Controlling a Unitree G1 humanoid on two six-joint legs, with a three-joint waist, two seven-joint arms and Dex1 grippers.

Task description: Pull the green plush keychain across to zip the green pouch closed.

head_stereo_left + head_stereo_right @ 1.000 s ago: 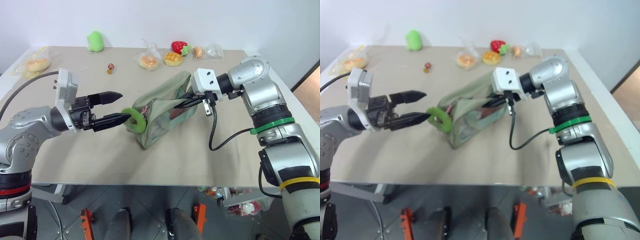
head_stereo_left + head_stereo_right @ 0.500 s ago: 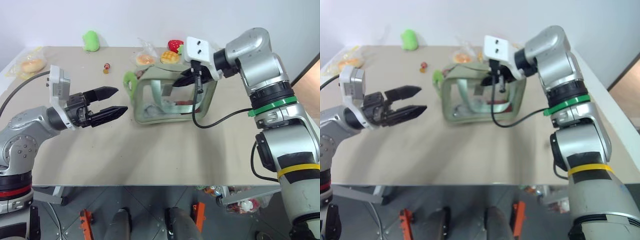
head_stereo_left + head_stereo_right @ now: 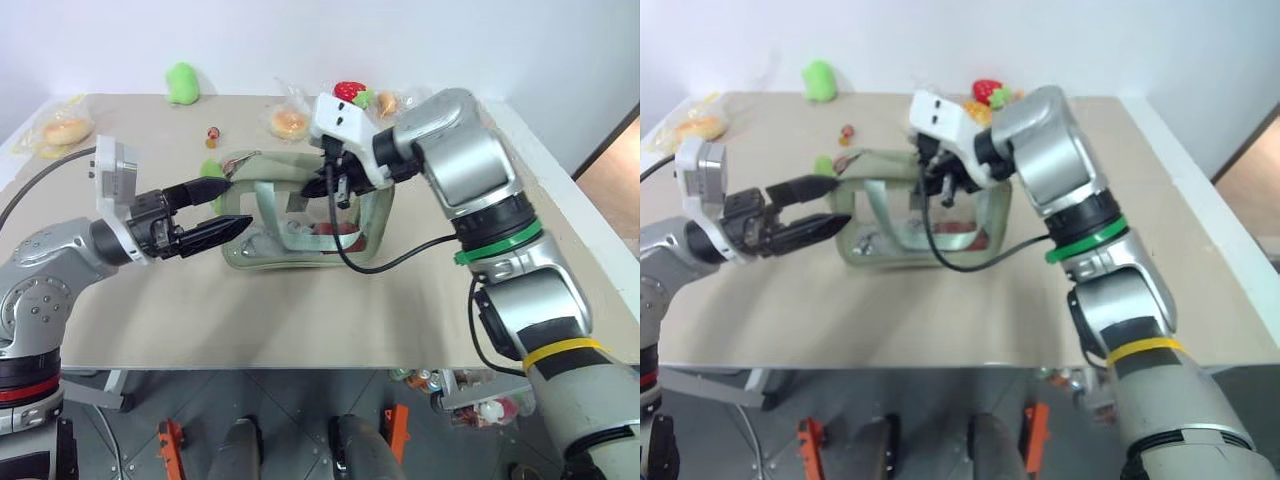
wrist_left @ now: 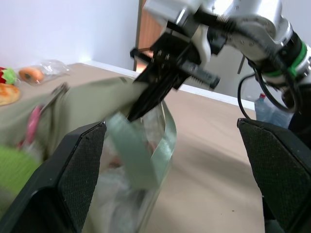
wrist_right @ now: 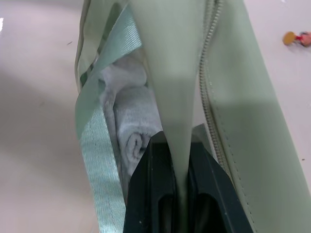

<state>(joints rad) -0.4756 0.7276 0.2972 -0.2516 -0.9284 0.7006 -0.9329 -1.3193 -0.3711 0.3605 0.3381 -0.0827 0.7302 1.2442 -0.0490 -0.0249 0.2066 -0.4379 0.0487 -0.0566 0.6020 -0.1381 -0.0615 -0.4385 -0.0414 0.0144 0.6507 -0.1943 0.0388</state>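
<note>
1 pouch (image 3: 300,225) — 1 keychain (image 3: 211,168) — 1 plush blob (image 3: 183,82).

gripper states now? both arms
Left gripper: open, holding nothing.
Right gripper: shut on the green pouch, pinching its top fabric.

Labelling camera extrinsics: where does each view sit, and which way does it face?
Head eyes: look forward and down over both arms at the table and green pouch.
Left wrist: looks along the open left gripper at the pouch and right gripper.
Right wrist: looks along the right gripper, pinching pouch fabric.
Shared: the pouch.
</note>
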